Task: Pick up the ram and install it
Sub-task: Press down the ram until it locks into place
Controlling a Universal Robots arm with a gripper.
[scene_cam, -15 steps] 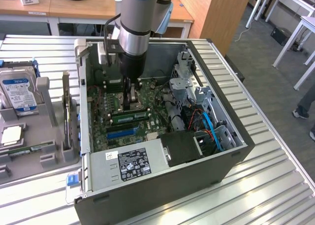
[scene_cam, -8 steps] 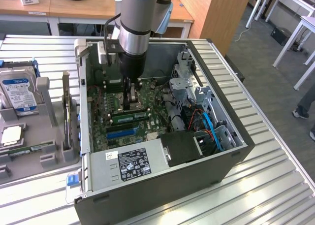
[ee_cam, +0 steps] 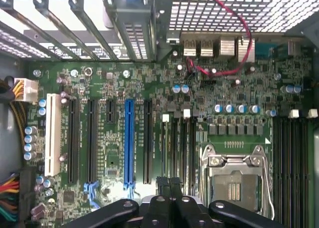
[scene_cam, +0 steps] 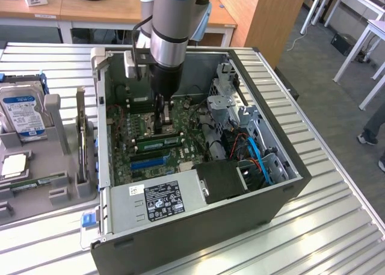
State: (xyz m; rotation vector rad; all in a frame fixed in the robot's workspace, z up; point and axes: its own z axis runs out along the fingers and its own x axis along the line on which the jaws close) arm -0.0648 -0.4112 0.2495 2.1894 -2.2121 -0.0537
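The ram (scene_cam: pixel 157 142), a narrow green stick with a white label, stands on edge in a slot on the motherboard (scene_cam: pixel 123 154) inside the open computer case (scene_cam: pixel 198 233). My gripper (scene_cam: pixel 159 126) reaches down into the case, its tips just above and behind the ram's middle. In the wrist view the black fingers (ee_cam: pixel 162 188) are pressed together with nothing between them, so the gripper (ee_cam: pixel 168 185) is shut. They hang over the motherboard (ee_cam: pixel 149 88) near the dark memory slots (ee_cam: pixel 179 148) beside the CPU socket (ee_cam: pixel 234 180).
A grey tray (scene_cam: pixel 60 115) on the exterior view's left holds a silver hard drive (scene_cam: pixel 23 112) and a narrow green board (scene_cam: pixel 37 182). Inside the case sit a power supply (scene_cam: pixel 159 200), blue cables (scene_cam: pixel 258 157) and a metal drive cage (scene_cam: pixel 225 100).
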